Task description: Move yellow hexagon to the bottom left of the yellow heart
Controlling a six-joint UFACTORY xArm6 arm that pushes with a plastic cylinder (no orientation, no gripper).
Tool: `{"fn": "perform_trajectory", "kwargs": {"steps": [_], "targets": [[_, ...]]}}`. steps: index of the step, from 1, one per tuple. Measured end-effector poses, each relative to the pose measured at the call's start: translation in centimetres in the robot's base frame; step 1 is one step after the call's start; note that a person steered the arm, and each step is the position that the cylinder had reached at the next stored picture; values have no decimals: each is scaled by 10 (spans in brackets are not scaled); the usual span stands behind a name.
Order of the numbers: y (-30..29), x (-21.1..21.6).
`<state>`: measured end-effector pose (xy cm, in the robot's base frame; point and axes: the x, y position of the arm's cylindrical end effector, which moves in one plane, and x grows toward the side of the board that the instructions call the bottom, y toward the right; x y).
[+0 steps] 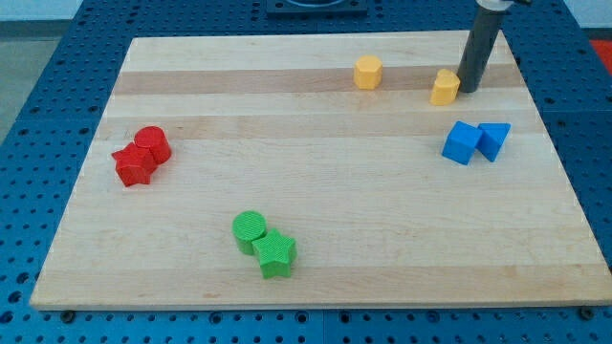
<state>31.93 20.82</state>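
The yellow hexagon (367, 72) stands near the view's top, right of centre. The yellow heart (445, 87) stands to its right and a little lower, with a clear gap between them. My tip (468, 91) is at the heart's right side, touching it or nearly so. The dark rod rises from there to the view's top edge. The tip is well apart from the hexagon.
A blue cube (461, 142) and a blue triangle (493, 139) sit together below the heart. A red cylinder (153, 143) and a red star (134, 164) sit at the left. A green cylinder (250, 230) and a green star (275, 253) sit at the bottom. The wooden board (316, 182) lies on a blue perforated table.
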Motion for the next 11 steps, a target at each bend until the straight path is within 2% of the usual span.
{"fn": "perform_trajectory", "kwargs": {"steps": [2,4,5,6,7,8,9,10,11], "targets": [[-74,5],[-69,0],[-71,-57],[-100,-56],[-157,-55],[-171,-55],[-178,-49],[-192,18],[-192,26]]}}
